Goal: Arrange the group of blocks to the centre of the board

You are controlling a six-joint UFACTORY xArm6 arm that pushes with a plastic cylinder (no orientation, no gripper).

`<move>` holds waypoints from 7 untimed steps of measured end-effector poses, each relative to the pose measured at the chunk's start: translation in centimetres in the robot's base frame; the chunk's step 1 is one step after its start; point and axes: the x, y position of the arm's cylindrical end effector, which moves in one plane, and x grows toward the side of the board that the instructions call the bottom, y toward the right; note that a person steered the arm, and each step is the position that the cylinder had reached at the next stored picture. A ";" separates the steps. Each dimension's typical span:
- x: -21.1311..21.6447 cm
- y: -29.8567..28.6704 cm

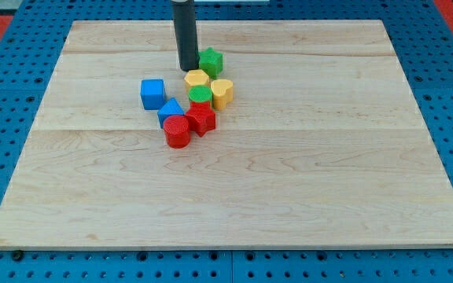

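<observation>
Nearest the view's bottom, the pale wooden board (234, 204) lies bare, and the first thing met going up is the red plastic cylinder (176, 131), touching the red plastic star-shaped block (201, 119) on its right. Just behind them sits the blue plastic triangular block (169, 111), with the blue plastic cube (152, 93) standing a little apart toward the view's left. Farther up come the green plastic cylinder (200, 96), the yellow plastic heart-shaped block (222, 92) beside it and the yellow plastic hexagonal block (197, 79), packed closely. Farthest is the green plastic star-shaped block (210, 60), and my tip (187, 68) rests just to its left, above the yellow hexagon. It is a bare rod that grasps nothing. The cluster sits up and left of the board's centre, so standing behind it probably suits pushing it downward.
</observation>
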 end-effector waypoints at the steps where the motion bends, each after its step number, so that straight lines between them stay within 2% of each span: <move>1: -0.5 -2.9; 2: -0.4 -8.2; 3: 2.7 -9.6; 4: 6.6 -9.8; 5: 6.4 -4.4; 6: 7.4 -3.8; 7: 6.0 -7.3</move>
